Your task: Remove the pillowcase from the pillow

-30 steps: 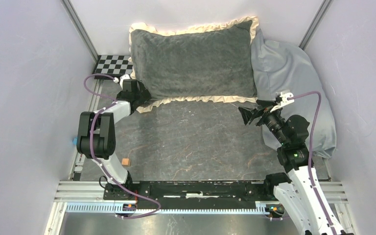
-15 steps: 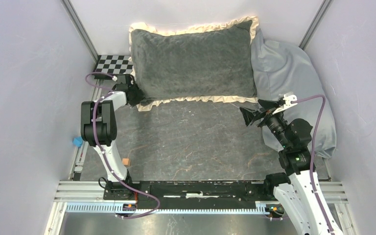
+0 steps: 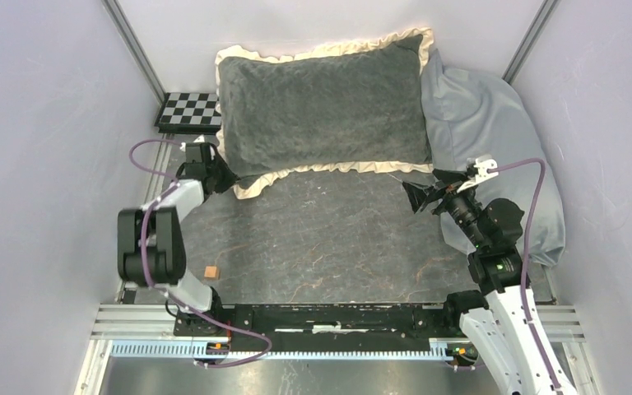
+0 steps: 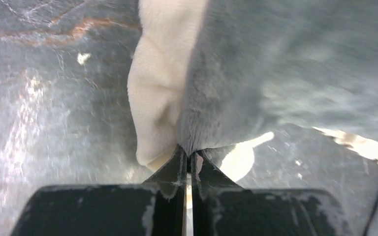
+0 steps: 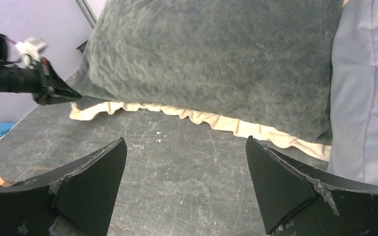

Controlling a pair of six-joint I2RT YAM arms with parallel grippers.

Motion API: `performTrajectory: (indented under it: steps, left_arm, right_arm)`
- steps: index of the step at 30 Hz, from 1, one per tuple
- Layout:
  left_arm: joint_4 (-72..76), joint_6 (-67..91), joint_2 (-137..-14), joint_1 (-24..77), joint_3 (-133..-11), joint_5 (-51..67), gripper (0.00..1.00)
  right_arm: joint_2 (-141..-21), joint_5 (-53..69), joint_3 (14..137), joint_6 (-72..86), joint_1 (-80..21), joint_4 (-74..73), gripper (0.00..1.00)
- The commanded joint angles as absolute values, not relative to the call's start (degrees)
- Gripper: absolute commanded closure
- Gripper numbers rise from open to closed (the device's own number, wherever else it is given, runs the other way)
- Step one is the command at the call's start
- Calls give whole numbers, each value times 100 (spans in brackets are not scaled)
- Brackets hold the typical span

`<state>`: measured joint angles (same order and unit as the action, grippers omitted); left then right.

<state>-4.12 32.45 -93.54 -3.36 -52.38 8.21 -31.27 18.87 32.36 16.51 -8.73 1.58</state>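
The pillowcase (image 3: 321, 99) lies at the back of the table, dark grey plush face up, with a cream frill around it. It looks stuffed; the pillow itself is hidden inside. My left gripper (image 3: 227, 178) is at the near left corner, shut on the pillowcase. In the left wrist view the fingertips (image 4: 190, 156) pinch grey plush (image 4: 256, 73) beside the cream frill (image 4: 160, 98). My right gripper (image 3: 418, 196) hangs open above the table just short of the near right corner. Only bare tabletop shows between its fingers (image 5: 185, 142), with the pillowcase (image 5: 216, 54) beyond.
A pale blue-grey pillow (image 3: 485, 123) leans against the right wall, touching the pillowcase's right end and sitting behind my right arm. A checkerboard (image 3: 189, 109) lies at the back left. A small orange block (image 3: 211, 271) sits near the left arm's base. Walls close in on three sides.
My left gripper went from open to shut on the pillowcase's near left corner, and the left arm's elbow swung toward the near left. The frill corner shifted slightly nearer. The right arm barely moved.
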Motion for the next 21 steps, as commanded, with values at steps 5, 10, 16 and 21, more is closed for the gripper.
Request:
performTrajectory:
  steps: [5,10,16,21]
  left_arm:
    - [-163,3829,-7117,-206,-4134,1420,98]
    - [-329,4181,-5979,-143,-3912,1662,98]
    - [-1597,3838,-5008,-133,-4842,1781,98]
    - [-2398,3501,-4710,-132,-5408,1931,97]
  right_arm:
    - [-3513,1973,3332,1877,-896,109,2]
    - [-4014,2272,3313,2030,-912,142,3]
    - [-4641,2114,3235,1906,-1207,71,4]
    - [-5160,742,3498,1695,-1529,-536,2]
